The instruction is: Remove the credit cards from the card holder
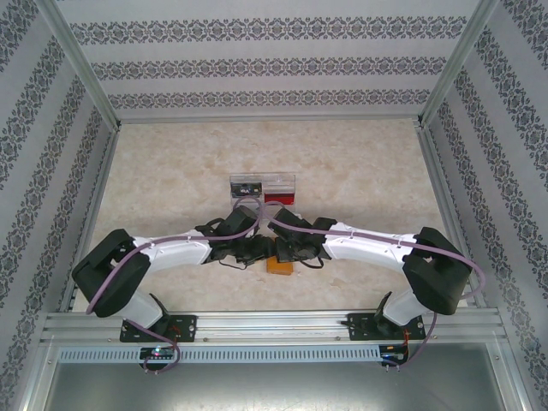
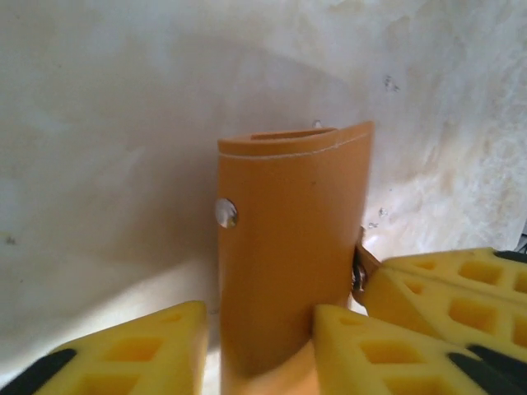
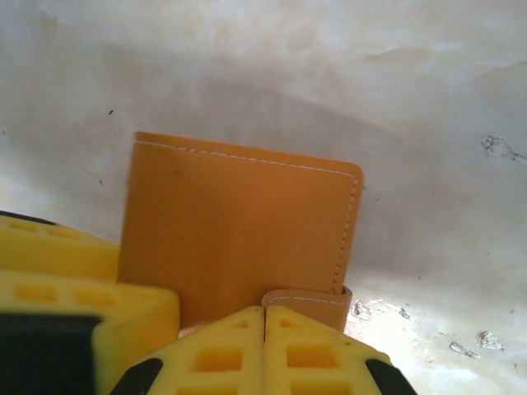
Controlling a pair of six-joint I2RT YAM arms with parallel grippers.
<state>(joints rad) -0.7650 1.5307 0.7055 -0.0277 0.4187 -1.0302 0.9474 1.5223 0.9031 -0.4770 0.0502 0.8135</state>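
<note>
Card holder [image 3: 239,222] orange-tan, stitched edge, folded shut.

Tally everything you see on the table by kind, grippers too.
card holder: 1
tray: 1
red card: 1
dark item, unclear: 1
grippers: 2 (left gripper, right gripper)
Total: 6

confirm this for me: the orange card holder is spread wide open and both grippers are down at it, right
Not quite. The card holder is folded shut, not spread open: the right wrist view shows its closed cover with the strap wrapped over the edge. The rest stands: the left gripper and the right gripper are both down at it.
</note>
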